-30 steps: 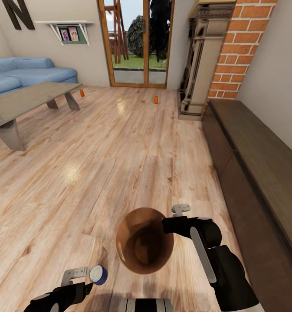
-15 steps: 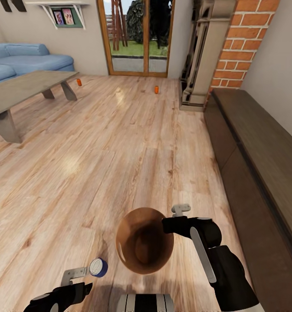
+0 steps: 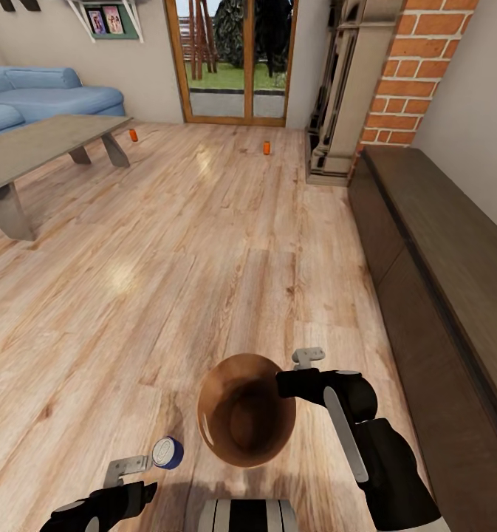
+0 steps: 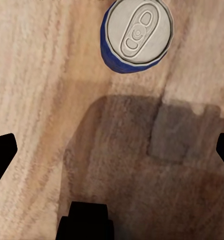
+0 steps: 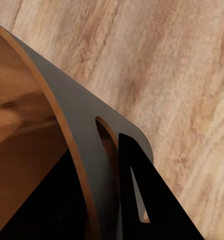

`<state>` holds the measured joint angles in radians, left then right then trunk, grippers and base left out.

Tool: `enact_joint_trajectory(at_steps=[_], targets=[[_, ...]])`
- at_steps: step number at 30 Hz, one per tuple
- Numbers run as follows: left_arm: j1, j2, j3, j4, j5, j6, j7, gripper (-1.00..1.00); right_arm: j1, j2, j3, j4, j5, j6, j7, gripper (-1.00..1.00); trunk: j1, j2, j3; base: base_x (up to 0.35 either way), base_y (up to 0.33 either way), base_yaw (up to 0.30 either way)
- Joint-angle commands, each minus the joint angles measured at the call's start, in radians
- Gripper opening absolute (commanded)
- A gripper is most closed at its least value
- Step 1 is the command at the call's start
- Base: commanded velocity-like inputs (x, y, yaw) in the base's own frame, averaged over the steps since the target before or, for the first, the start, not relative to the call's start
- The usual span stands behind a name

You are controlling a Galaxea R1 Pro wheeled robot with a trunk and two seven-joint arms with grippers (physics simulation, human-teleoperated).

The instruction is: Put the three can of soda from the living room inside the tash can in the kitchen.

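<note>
Right gripper (image 3: 291, 384) has its jaws clamped on the rim of the tash can (image 3: 246, 421), mouth tipped up toward the head camera. Left gripper (image 3: 134, 476) jaws: open and empty. Two soda cans (image 3: 266, 148) stand upright, far beyond the bin.

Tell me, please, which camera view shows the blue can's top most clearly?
The left wrist view: the blue can is seen from straight above, its silver lid and pull tab sharp. The head view shows it small, on the floor by the left gripper.
</note>
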<state>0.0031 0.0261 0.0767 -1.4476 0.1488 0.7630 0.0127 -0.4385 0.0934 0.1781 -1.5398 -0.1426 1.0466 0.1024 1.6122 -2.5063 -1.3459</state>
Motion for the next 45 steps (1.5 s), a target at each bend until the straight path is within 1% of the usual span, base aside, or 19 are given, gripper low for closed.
enact_joint_trajectory(at_steps=[1,9,15,30,31,32,33,34,36,39,45], targets=[[0.000,0.000,0.001,0.000,0.000,0.000,0.000,1.00,0.000,0.000,0.000,0.000,-0.030,0.001,0.002,-1.00,0.000,0.000,0.000,0.000,0.000,0.000],[0.000,0.001,0.002,0.001,0.000,-0.005,0.000,1.00,0.000,0.000,0.001,0.000,-0.032,0.001,0.002,-1.00,0.000,0.000,-0.002,0.000,0.000,0.000],[0.000,0.001,-0.003,0.001,-0.001,-0.014,0.001,1.00,0.000,0.000,0.000,0.000,-0.030,0.001,0.001,-1.00,0.000,0.000,-0.011,0.000,0.000,0.000],[0.000,0.008,0.000,0.007,-0.008,-0.018,0.003,1.00,0.000,-0.001,-0.007,-0.003,-0.028,0.001,-0.009,-1.00,0.000,0.000,-0.036,0.000,0.000,0.000],[0.000,0.008,0.000,0.007,-0.008,-0.018,0.003,1.00,0.000,-0.001,-0.010,-0.004,-0.028,0.001,-0.009,-1.00,0.000,0.000,-0.037,0.000,0.000,0.000],[0.000,0.008,0.000,0.007,-0.009,-0.018,0.003,1.00,0.000,-0.001,-0.021,-0.004,-0.028,0.001,-0.009,-1.00,0.000,0.000,-0.039,0.000,0.000,0.000],[0.000,0.008,0.000,0.007,-0.009,-0.018,0.003,1.00,0.000,-0.001,-0.039,-0.005,-0.028,0.001,-0.008,-1.00,0.000,0.000,-0.041,0.000,0.000,0.000],[0.000,0.008,0.000,0.007,-0.009,-0.018,0.003,1.00,0.000,-0.001,-0.067,-0.010,-0.027,0.001,-0.007,-1.00,0.000,0.000,-0.042,0.000,0.000,0.000],[0.000,0.008,0.000,0.008,-0.008,-0.018,0.003,1.00,-0.002,-0.006,-0.089,-0.018,-0.027,0.001,-0.007,-1.00,0.000,0.000,-0.046,0.000,0.000,0.000],[0.000,0.008,-0.001,0.009,-0.008,-0.018,0.003,1.00,-0.012,-0.017,-0.100,-0.026,-0.027,0.001,-0.006,-1.00,0.000,0.000,-0.051,0.000,0.000,0.000],[0.000,0.013,0.000,0.005,-0.010,-0.019,0.003,1.00,-0.034,-0.020,-0.104,-0.029,-0.027,0.001,-0.001,-1.00,0.000,0.000,-0.060,0.000,0.000,0.000]])
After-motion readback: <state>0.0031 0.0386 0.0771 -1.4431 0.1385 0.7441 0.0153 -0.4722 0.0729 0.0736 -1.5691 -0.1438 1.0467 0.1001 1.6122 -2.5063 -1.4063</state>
